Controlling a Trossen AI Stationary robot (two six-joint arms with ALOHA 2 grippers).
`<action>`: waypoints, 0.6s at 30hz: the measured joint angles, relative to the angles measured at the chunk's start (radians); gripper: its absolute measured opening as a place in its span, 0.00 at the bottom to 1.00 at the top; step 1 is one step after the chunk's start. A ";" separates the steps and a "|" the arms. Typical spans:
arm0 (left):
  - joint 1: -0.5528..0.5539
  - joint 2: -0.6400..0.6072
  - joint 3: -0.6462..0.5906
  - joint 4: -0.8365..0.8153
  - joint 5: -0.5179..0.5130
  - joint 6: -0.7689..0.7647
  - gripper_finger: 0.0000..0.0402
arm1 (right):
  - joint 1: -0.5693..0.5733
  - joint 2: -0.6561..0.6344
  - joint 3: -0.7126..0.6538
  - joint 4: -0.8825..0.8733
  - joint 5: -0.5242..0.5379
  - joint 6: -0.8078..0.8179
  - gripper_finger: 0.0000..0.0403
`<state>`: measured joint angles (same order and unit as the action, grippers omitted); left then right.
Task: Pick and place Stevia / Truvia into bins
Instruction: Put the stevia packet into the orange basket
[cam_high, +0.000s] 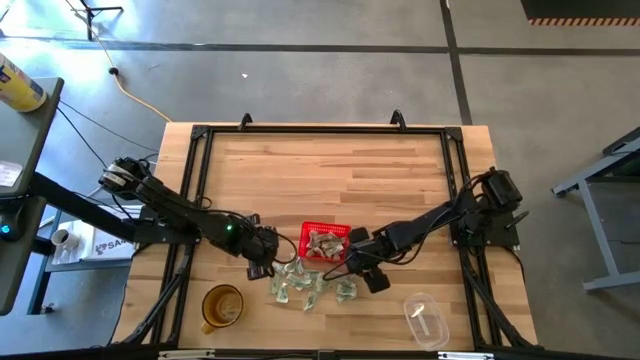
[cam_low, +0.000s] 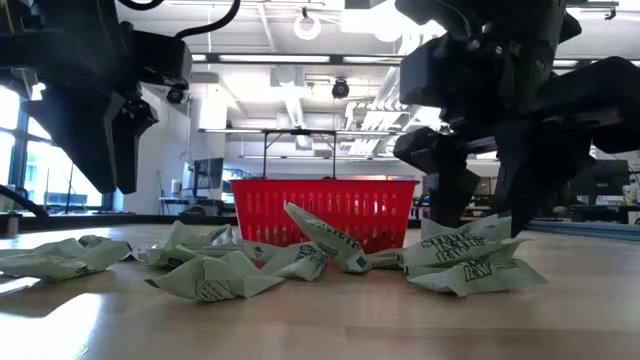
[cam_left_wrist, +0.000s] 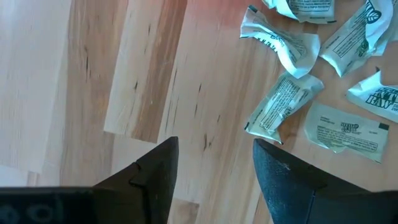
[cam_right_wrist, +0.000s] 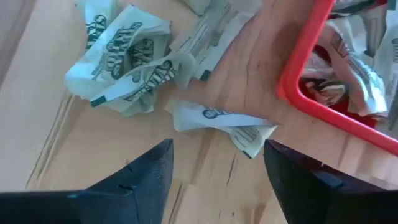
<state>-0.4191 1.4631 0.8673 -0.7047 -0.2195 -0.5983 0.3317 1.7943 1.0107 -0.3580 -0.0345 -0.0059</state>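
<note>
Basket (cam_high: 326, 243) sitting on table (cam_high: 330, 170) mid-front, already holding several packets; more packets (cam_high: 305, 285) lying loose in a scatter just in front of it, toward the table's front edge. In the low view they are lying crumpled on the wood before the basket's mesh wall.

L gripper (cam_high: 262, 262) hanging just left of basket, beside the left end of the scatter. Fingers apart, nothing between them; wrist view is showing bare wood in the gap, nearest packet (cam_left_wrist: 280, 106) lying off to one side, not touching.

R gripper (cam_high: 372, 272) hanging just right of basket's front corner, over the right end of the scatter. Fingers also apart, holding nothing; one packet (cam_right_wrist: 221, 121) lying ahead of the gap, just beside the basket rim.

Step, by my read: pick phase, both arms lining up on loose packets. Task partway, approx a dozen left outside.

Next move calls for: R dropping straight onto the packet ahead, pinching thin paper w/o scraping wood or snagging the rim. L needing a shift toward its packet first.
</note>
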 joint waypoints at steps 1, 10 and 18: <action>0.000 0.000 0.000 0.000 0.000 0.000 0.59 | 0.000 0.000 0.000 0.000 -0.001 -0.002 0.59; 0.000 0.000 0.000 0.000 0.000 0.000 0.59 | 0.003 0.000 0.000 0.099 -0.002 -0.082 0.59; 0.000 0.000 0.000 0.000 0.000 0.024 0.59 | 0.003 0.000 -0.055 0.165 -0.027 -0.197 0.59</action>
<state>-0.4191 1.4631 0.8673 -0.7052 -0.2195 -0.5747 0.3351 1.7947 0.9559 -0.1934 -0.0618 -0.2027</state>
